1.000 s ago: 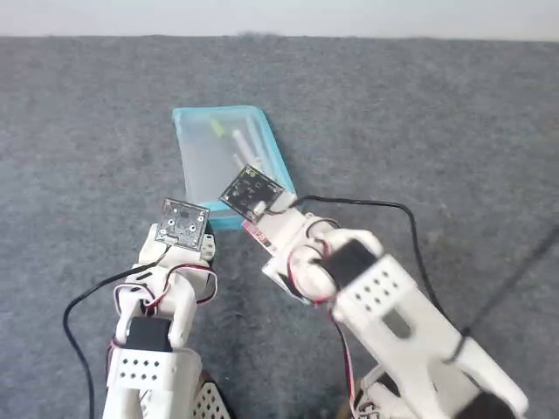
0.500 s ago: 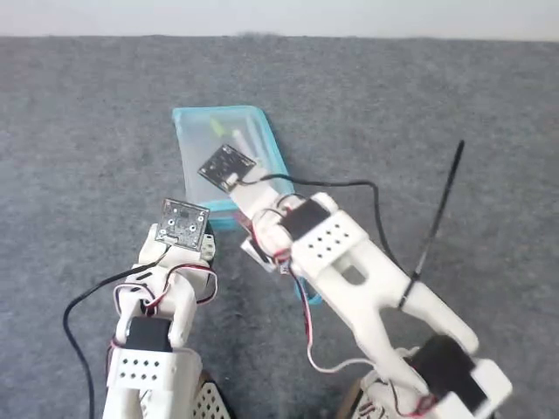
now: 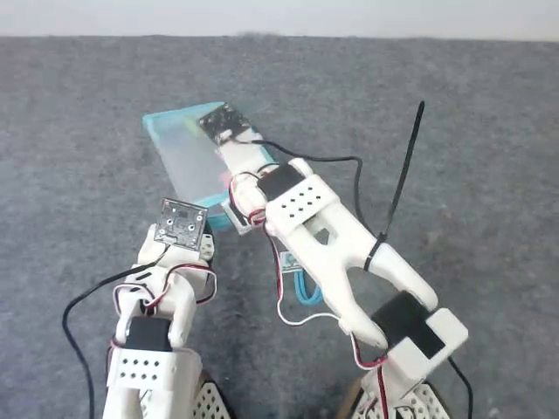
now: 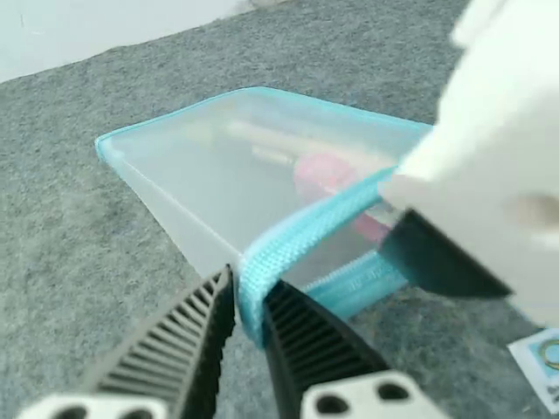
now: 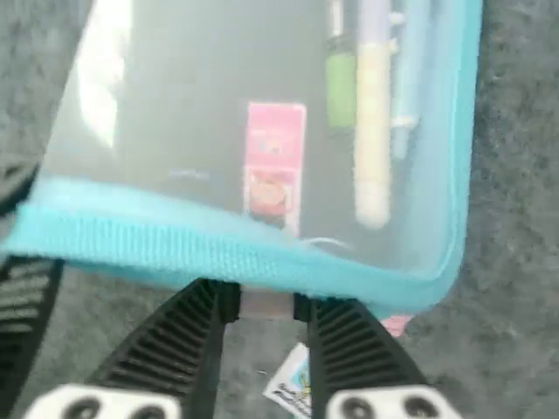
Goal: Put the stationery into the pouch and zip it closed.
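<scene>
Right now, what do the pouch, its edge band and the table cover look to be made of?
The pouch: frosted translucent soft plastic, likely; the stationery shows blurred through it. The edge band: teal woven fabric, ribbed weave visible. The table cover: grey felt or short-pile carpet, by its fuzzy matte texture.

— What covers the bench?
— Grey, felt-like fabric, right across to a pale wall along the far edge.
— Anything lying on it?
— A small printed label, flat on the fabric, and a light blue loop nearer the front.
— What is the loop?
— A thin cord or band; I cannot tell which.
</scene>
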You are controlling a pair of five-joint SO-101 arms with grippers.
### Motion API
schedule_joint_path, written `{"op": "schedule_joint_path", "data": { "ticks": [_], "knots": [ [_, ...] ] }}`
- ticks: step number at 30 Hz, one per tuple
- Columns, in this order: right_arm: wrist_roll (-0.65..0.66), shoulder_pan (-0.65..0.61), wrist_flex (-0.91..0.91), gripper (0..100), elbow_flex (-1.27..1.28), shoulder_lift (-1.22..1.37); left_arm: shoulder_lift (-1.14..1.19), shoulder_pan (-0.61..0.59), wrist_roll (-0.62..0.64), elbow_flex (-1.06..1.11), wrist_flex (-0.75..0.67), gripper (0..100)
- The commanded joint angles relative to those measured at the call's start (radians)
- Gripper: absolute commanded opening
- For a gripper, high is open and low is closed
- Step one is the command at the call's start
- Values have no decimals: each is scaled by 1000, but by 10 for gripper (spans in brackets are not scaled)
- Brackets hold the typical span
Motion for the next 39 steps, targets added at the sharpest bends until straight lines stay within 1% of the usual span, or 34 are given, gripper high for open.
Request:
{"op": "schedule_joint_path", "data": {
  "ticks": [1,4,7,11,16,22,24,26,28,29,30,33,34,35,37,39],
  "knots": [
    [-100,16,13,211,-84,-15,-3,14,-8,-13,-17,12],
    [-75,21,22,314,-84,-15,-3,14,-8,-13,-17,12],
    [-44,38,64,363,-97,-16,-3,14,-8,-13,-17,12],
    [-11,62,165,365,-135,-48,-3,14,-8,-13,-18,12],
    [25,110,285,365,-153,-151,-3,14,-8,-7,-21,12],
    [61,237,440,365,-140,-255,-5,2,-9,-12,-21,12],
    [94,269,449,365,-77,-282,-5,-49,-3,-39,-23,12],
    [127,288,412,365,32,-306,-5,-126,63,-62,-23,12],
    [166,292,334,365,173,-334,-5,-166,107,-70,-21,12],
    [180,292,289,365,244,-348,-5,-155,101,-70,-18,12],
    [187,292,242,365,313,-364,-3,-114,69,-64,-15,12],
    [195,292,122,365,470,-410,-3,123,-115,-24,48,12],
    [195,294,104,365,499,-426,-3,192,-155,-16,72,12],
    [195,294,101,365,522,-441,-5,235,-164,-16,94,12],
    [196,308,102,365,557,-473,-5,236,-143,-31,107,12],
    [215,335,127,364,585,-506,-5,157,-98,-59,104,12]
  ]
}}
